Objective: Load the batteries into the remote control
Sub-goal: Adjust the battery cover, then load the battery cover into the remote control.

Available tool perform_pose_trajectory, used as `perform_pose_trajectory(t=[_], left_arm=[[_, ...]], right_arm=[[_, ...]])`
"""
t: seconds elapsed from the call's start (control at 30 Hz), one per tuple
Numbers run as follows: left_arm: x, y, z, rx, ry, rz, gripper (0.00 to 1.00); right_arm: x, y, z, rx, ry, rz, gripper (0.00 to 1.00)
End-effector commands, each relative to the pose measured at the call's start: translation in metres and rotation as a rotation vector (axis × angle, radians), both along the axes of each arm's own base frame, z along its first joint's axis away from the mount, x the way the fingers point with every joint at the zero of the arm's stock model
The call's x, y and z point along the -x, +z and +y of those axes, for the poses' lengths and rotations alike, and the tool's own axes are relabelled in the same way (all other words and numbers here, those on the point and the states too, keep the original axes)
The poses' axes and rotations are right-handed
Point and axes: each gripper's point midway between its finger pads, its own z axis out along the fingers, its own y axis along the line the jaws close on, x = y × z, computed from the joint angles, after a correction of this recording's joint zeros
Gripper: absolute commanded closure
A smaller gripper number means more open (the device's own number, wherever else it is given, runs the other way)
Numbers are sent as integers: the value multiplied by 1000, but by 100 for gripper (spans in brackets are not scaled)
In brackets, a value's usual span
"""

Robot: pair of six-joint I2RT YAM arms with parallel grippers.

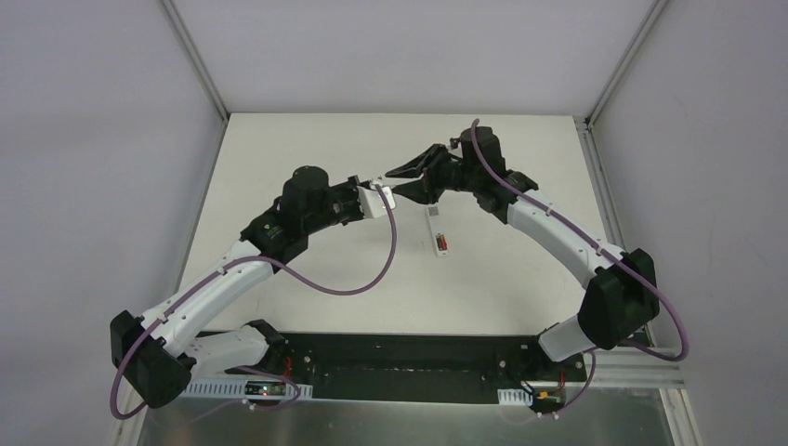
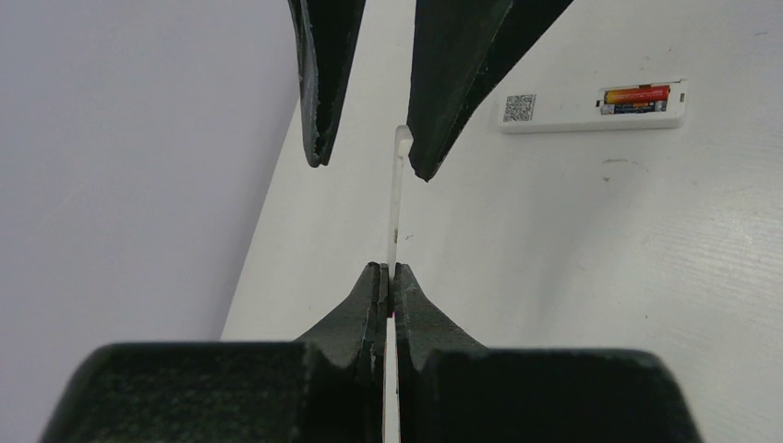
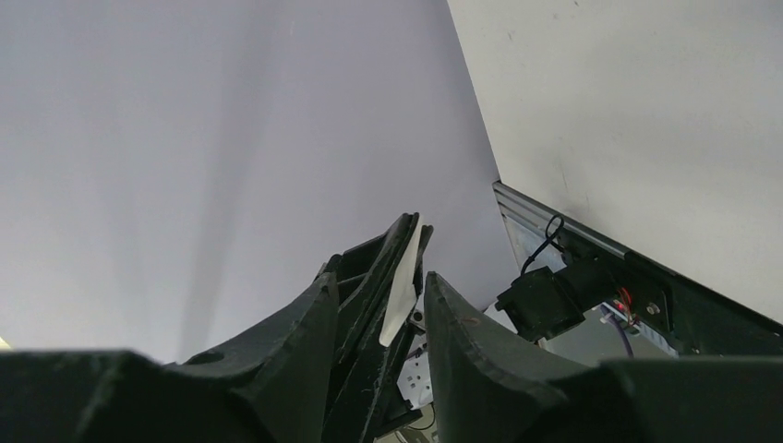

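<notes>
Remote control [image 2: 591, 106] lies label-side up on the bench [image 2: 646, 277], red-orange battery [image 2: 637, 94] and dark battery [image 2: 632, 108] side by side in its open bay. I see the left gripper [image 2: 388, 272] clamped on a thin white cover [image 2: 397, 194]. Right gripper [image 3: 380, 281] is open, its fingers either side of the cover's far end.
</notes>
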Motion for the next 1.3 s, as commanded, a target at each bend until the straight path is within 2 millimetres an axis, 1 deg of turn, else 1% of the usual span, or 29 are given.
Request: perform_pose_trajectory(t=[0.0,0.13,0.27,0.33,0.4,0.43,0.47,0.5,0.53,0.57,0.6,0.67,0.7,0.73,0.83,0.9,1.0,1.1,1.13,1.2,1.27], left_arm=[[0,13,0,8,-6,-64,100],[0,12,-1,5,-8,-60,100],[-1,12,-2,7,-8,-55,100],[-1,12,-2,10,-6,-55,100],[-2,12,-2,13,2,-51,100],[-3,13,-2,15,7,-49,100],[-3,13,-2,19,10,-45,100],[-3,12,-2,25,14,-37,97],[-3,12,-2,33,19,-29,92],[-3,12,-3,40,23,-19,85],[-3,12,-3,50,28,-9,73],[-4,11,-3,84,58,26,44],[-5,10,-2,103,81,47,11],[-6,9,1,129,114,72,1],[-7,5,9,224,223,154,1],[-7,3,17,320,324,222,1],[-2,-4,27,481,456,336,1],[10,-20,30,618,553,490,2],[14,-27,30,642,579,547,4],[28,-47,20,654,571,686,9],[41,-66,5,666,552,830,15]], right_arm=[[10,36,-1,-97,6,-17,59],[13,40,1,-111,16,-13,66],[13,37,2,-116,26,-5,74],[13,39,4,-126,32,-13,82],[14,39,5,-133,35,-17,94],[13,40,5,-135,34,-20,99],[13,41,4,-136,33,-22,100],[13,41,4,-137,32,-26,100],[13,41,4,-134,29,-31,100],[12,41,4,-131,26,-36,100],[12,41,3,-127,19,-44,100],[8,38,-2,-106,-10,-72,100],[5,34,-6,-83,-28,-84,100],[1,28,-12,-52,-49,-92,100],[-11,7,-37,74,-114,-136,100],[-22,-16,-63,213,-184,-160,100],[-37,-55,-112,465,-285,-199,100],[-44,-92,-154,689,-334,-203,100],[-46,-101,-166,760,-345,-213,100],[-44,-119,-182,874,-332,-208,100],[-41,-136,-191,958,-285,-193,100]])
